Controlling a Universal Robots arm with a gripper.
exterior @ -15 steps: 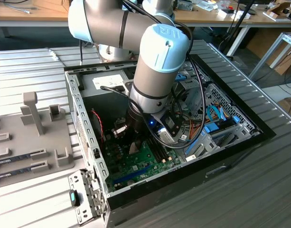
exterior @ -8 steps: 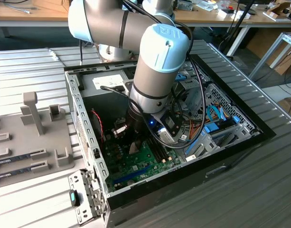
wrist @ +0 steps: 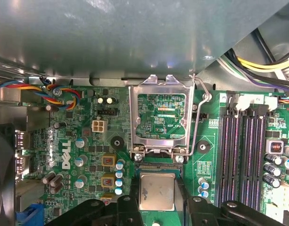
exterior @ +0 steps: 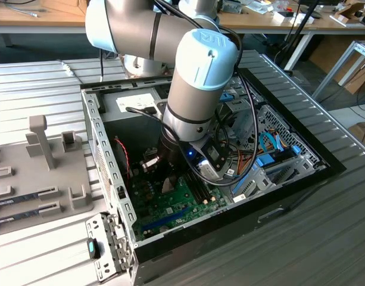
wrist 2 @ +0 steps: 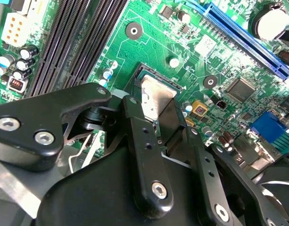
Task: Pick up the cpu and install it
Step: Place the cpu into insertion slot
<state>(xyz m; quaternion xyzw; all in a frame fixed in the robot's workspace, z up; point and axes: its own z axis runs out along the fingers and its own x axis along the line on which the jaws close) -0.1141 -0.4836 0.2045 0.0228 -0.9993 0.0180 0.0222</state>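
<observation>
In both wrist views the cpu [wrist: 157,190] [wrist 2: 156,94] is a flat silvery square with a thin green rim. My gripper [wrist: 157,200] [wrist 2: 159,110] is shut on it, one black finger on each side. The chip hangs level just over the open socket [wrist: 157,167] on the green motherboard [wrist: 78,155], with the socket's dark frame [wrist 2: 149,70] showing past its far edge. The metal load plate [wrist: 157,84] is swung open beyond the socket, and its wire lever [wrist: 201,113] is raised. In the exterior view my arm [exterior: 197,89] reaches down into the open computer case [exterior: 102,143].
Black memory slots [wrist: 243,155] [wrist 2: 78,42] run beside the socket. A long blue slot [wrist 2: 248,40] and capacitors [wrist: 119,176] lie nearby. Coloured cables [wrist: 50,92] and the case wall [wrist: 135,33] are close. A grey fixture tray [exterior: 39,173] sits at the exterior view's left.
</observation>
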